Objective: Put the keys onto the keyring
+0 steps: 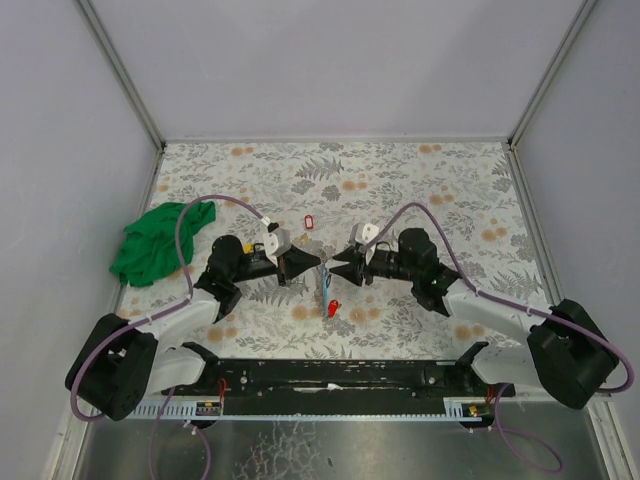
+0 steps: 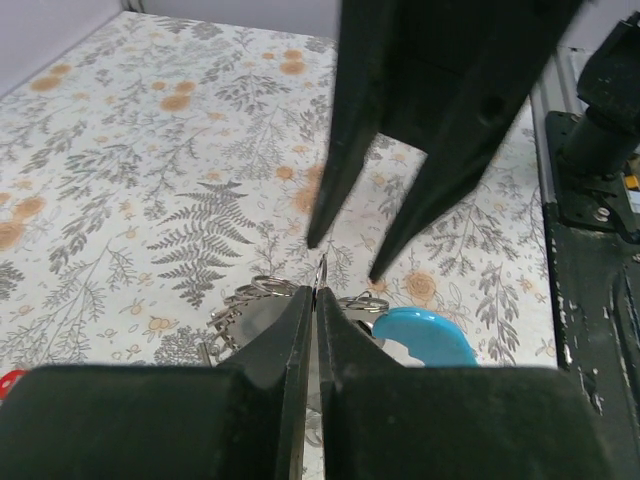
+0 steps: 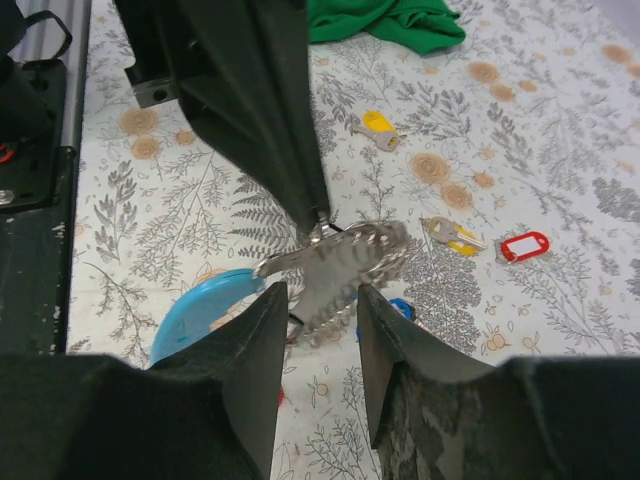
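1. My left claw [image 2: 312,292] is clamped together on the top of the keyring [image 3: 345,250]. The ring hangs in the air between my two arms, with a bunch of metal and a blue tag [image 3: 200,310] dangling from it. I am gripping only a thin wire edge, so a sideways push could twist it free and drop the bunch onto the table [image 3: 560,120].
2. My right claw [image 3: 320,292] stands apart, one jaw on each side of the bunch, and I cannot see it pinching anything. If I close here, I may catch several pieces at once instead of a single coil and jam the ring rather than open it.
3. My two claws are almost tip to tip. A slightly misjudged advance could knock them together and jolt the ring loose.
4. The keys not yet on the ring lie flat on the table, well apart from it. One has a yellow head [image 3: 380,128], and another [image 3: 450,233] lies just beside a red tag [image 3: 525,246]. I judge them hard to lift, because my fingers could skid them away.
5. The dangling tag could turn and hide the ring's split from my cameras.
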